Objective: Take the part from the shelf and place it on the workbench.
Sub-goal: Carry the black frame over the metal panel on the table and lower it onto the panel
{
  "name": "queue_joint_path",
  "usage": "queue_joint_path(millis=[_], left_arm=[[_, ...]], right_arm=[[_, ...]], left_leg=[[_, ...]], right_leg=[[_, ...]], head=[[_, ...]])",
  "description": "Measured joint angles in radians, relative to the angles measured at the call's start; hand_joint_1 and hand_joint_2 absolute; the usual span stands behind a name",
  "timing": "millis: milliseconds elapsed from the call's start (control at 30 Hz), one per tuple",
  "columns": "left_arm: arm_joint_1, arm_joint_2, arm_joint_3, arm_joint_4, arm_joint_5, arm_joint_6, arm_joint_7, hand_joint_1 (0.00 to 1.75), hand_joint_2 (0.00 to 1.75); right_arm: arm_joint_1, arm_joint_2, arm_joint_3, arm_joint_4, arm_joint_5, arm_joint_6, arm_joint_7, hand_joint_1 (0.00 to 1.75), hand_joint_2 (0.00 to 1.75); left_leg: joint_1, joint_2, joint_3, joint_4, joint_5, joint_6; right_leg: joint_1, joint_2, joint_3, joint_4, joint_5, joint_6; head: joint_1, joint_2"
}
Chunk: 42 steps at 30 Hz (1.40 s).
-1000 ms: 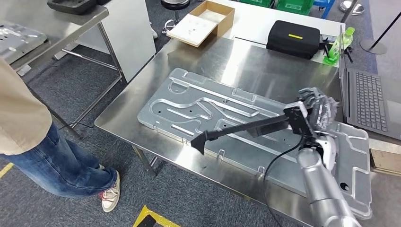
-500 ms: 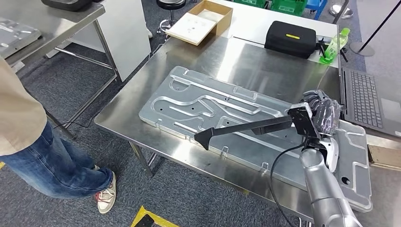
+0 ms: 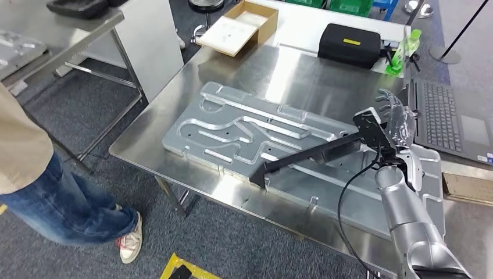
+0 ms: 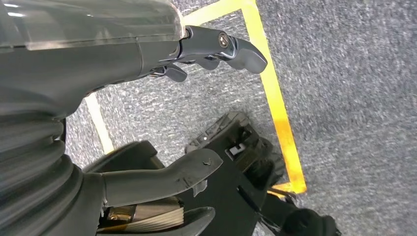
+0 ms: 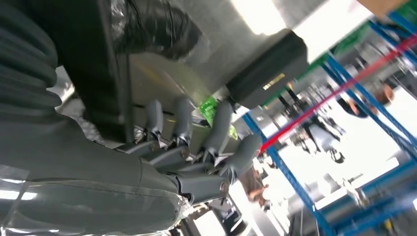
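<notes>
I see a person's jeans (image 3: 58,203) at far left. The ribbed aluminium part (image 3: 244,131) lies flat on the steel workbench (image 3: 325,81). My right hand (image 3: 398,119) hovers at its far end, fingers spread, holding nothing. My left hand (image 4: 147,98) hangs open over the carpet.

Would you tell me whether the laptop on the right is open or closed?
Open: the laptop shows its keyboard and touchpad facing up beside the workbench.

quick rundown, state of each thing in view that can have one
metal part: lying flat on the workbench
right hand: fingers spread, raised above the part's end, holding nothing
left hand: empty, fingers apart, over the floor
laptop: open
cardboard box: lid open
black case: closed
</notes>
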Motion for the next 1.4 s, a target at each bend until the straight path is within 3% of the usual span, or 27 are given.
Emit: queue_joint_path(millis=[67,133,167,233,300,433,500,567,633,667,767,833,967,1033,1100,1133,1167,1233,1300,1400], left_arm=[[0.003,0.001,0.000,0.000,0.002,-0.003,0.000,0.00,1.75],[0.007,0.001,0.000,0.000,0.004,-0.007,0.000,0.00,1.75],[0.009,0.001,0.000,0.000,0.004,-0.009,0.000,0.00,1.75],[0.011,0.002,0.000,0.000,0.005,-0.013,0.000,0.00,1.75],[0.012,0.002,0.000,0.000,0.006,-0.016,0.001,0.00,1.75],[0.015,0.002,0.000,0.000,0.006,-0.018,0.001,0.00,1.75],[0.013,0.002,0.000,0.000,0.006,-0.020,0.001,0.00,1.75],[0.014,0.002,0.000,0.000,0.007,-0.024,0.001,0.00,1.75],[0.017,0.001,0.000,0.000,0.007,-0.027,0.001,0.00,1.75],[0.017,0.001,0.000,0.000,0.007,-0.028,0.001,0.00,1.75],[0.017,-0.001,0.000,0.000,0.007,-0.029,0.001,0.00,1.75],[0.016,-0.003,0.000,0.000,0.007,-0.030,0.002,0.00,1.75],[0.016,-0.004,0.000,0.000,0.007,-0.032,0.002,0.00,1.75],[0.016,-0.004,0.000,0.000,0.007,-0.033,0.002,0.00,1.75],[0.017,-0.004,0.000,0.000,0.007,-0.035,0.001,0.00,1.75],[0.018,-0.004,0.000,0.000,0.007,-0.035,0.000,0.00,1.75],[0.018,-0.004,0.000,0.000,0.007,-0.035,0.000,0.00,1.75],[0.018,-0.004,0.000,0.000,0.007,-0.035,-0.003,0.00,0.87],[0.016,-0.003,0.000,0.000,0.008,-0.035,-0.005,0.00,0.00],[0.016,-0.003,0.000,0.000,0.008,-0.033,-0.008,0.00,0.00]], right_arm=[[-0.052,-0.021,0.029,0.044,0.043,0.051,0.032,0.00,1.75],[-0.107,-0.048,0.059,0.090,0.090,0.103,0.069,0.00,1.75],[-0.136,-0.063,0.073,0.113,0.114,0.127,0.087,0.00,1.75],[-0.193,-0.096,0.100,0.154,0.156,0.175,0.118,0.00,1.75],[-0.252,-0.128,0.124,0.183,0.179,0.213,0.136,0.00,1.75],[-0.332,-0.168,0.163,0.220,0.188,0.241,0.145,0.00,1.75],[-0.353,-0.183,0.178,0.232,0.197,0.255,0.147,0.00,1.75],[-0.379,-0.197,0.197,0.249,0.207,0.290,0.155,0.00,1.75],[-0.403,-0.211,0.214,0.267,0.212,0.331,0.165,0.00,1.75],[-0.413,-0.217,0.220,0.274,0.213,0.344,0.169,0.00,1.75],[-0.441,-0.228,0.231,0.288,0.215,0.358,0.173,0.00,1.75],[-0.458,-0.230,0.236,0.295,0.216,0.363,0.173,0.00,1.75],[-0.476,-0.234,0.247,0.310,0.216,0.406,0.177,0.00,0.00],[-0.491,-0.234,0.256,0.323,0.206,0.450,0.178,0.00,0.00],[-0.501,-0.234,0.261,0.344,0.182,0.491,0.176,0.00,0.00],[-0.503,-0.234,0.263,0.355,0.169,0.507,0.174,0.00,0.00],[-0.504,-0.234,0.266,0.366,0.156,0.519,0.171,0.00,0.00],[-0.504,-0.234,0.270,0.381,0.132,0.531,0.161,0.00,0.00],[-0.503,-0.233,0.271,0.390,0.108,0.508,0.141,0.00,0.00],[-0.481,-0.232,0.270,0.380,0.064,0.393,0.075,0.00,0.00]], left_leg=[[0.001,-0.001,-0.051,0.113,-0.057,-0.003],[0.002,-0.001,-0.074,0.167,-0.066,-0.005],[0.003,-0.001,-0.061,0.144,-0.046,-0.006],[0.005,-0.002,-0.001,0.025,0.009,-0.005],[0.003,-0.004,0.039,-0.064,0.037,0.003],[-0.001,-0.003,0.042,-0.089,0.051,0.029],[0.003,-0.001,0.045,-0.098,0.058,0.041],[0.001,-0.001,0.044,-0.099,0.059,0.046],[0.000,-0.002,0.045,-0.099,0.057,0.048],[0.000,-0.002,0.046,-0.099,0.056,0.048],[-0.002,-0.002,0.050,-0.097,0.050,0.041],[-0.004,-0.001,0.049,-0.100,0.049,0.031],[-0.005,-0.001,0.044,-0.084,0.031,0.012],[-0.004,-0.003,0.002,0.008,-0.019,0.006],[-0.004,-0.003,-0.060,0.129,-0.063,0.004],[-0.004,-0.003,-0.078,0.159,-0.064,0.004],[-0.004,-0.003,-0.079,0.151,-0.045,0.006],[-0.005,-0.003,-0.033,0.041,0.025,0.014],[-0.009,-0.004,0.018,-0.070,0.066,0.025],[-0.012,-0.005,0.037,-0.110,0.070,0.032]], right_leg=[[0.002,0.000,-0.001,-0.002,0.003,-0.005],[0.003,0.000,-0.002,-0.002,0.004,-0.004],[0.003,-0.001,-0.003,-0.001,0.004,-0.003],[0.002,-0.002,-0.006,0.003,0.006,0.004],[0.004,-0.003,-0.015,0.009,0.007,0.015],[0.001,0.000,-0.023,0.009,0.010,0.039],[0.000,0.000,-0.048,0.063,-0.026,0.046],[-0.001,0.000,-0.104,0.179,-0.082,0.051],[-0.002,0.000,-0.143,0.251,-0.094,0.054],[-0.002,0.000,-0.139,0.237,-0.074,0.053],[-0.001,-0.002,-0.060,0.059,0.017,0.045],[0.005,-0.001,-0.032,-0.004,0.029,0.038],[0.002,0.001,-0.024,-0.020,0.031,0.018],[0.002,0.001,-0.019,-0.024,0.031,0.007],[0.005,0.001,-0.018,-0.023,0.029,0.000],[0.007,0.002,-0.017,-0.023,0.029,-0.001],[0.008,0.003,-0.016,-0.022,0.028,-0.001],[0.010,0.006,-0.014,-0.019,0.025,0.000],[0.013,0.009,-0.015,-0.016,0.023,0.005],[0.013,0.011,-0.014,-0.020,0.026,0.020]], head=[[-0.001,0.000],[-0.001,0.000],[-0.001,0.000],[-0.001,0.000],[0.000,0.000],[0.001,0.000],[0.001,0.000],[0.001,0.000],[0.001,0.000],[0.001,0.000],[0.001,0.000],[0.001,0.000],[0.000,0.000],[0.000,0.000],[-0.001,0.000],[-0.001,0.000],[-0.001,0.000],[-0.001,0.000],[-0.001,0.000],[-0.001,0.000]])
